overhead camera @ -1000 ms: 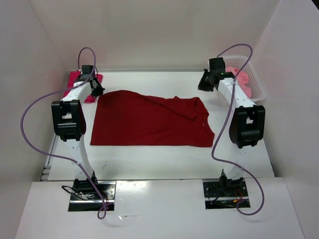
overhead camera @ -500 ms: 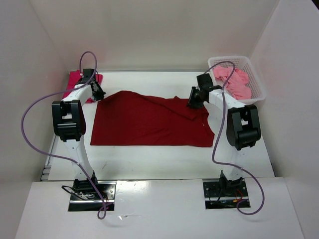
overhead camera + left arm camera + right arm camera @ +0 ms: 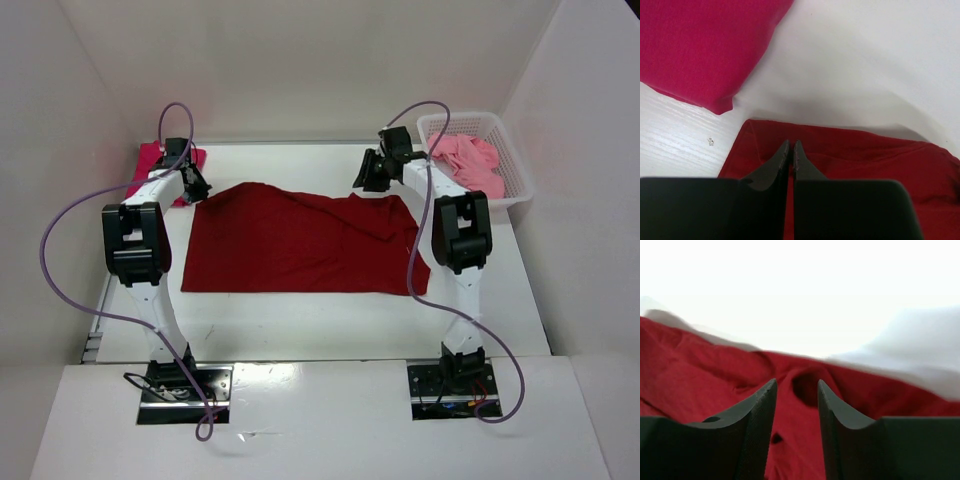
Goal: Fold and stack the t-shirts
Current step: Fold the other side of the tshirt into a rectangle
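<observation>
Shirts from above: we see dark red cloth t-shirt flat mid-table, crimson-pink cloth shirt far left, light pink cloth shirt in white plastic mesh basket. Left wrist: left gripper pressed together over the dark red corner. Right wrist: right gripper spread above its rumpled edge

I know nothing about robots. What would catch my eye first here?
A dark red shirt lies spread out in the middle, with the left gripper shut at its far left corner and the right gripper open over its far edge, toward the right. A light pink shirt sits crumpled in the basket at far right.
</observation>
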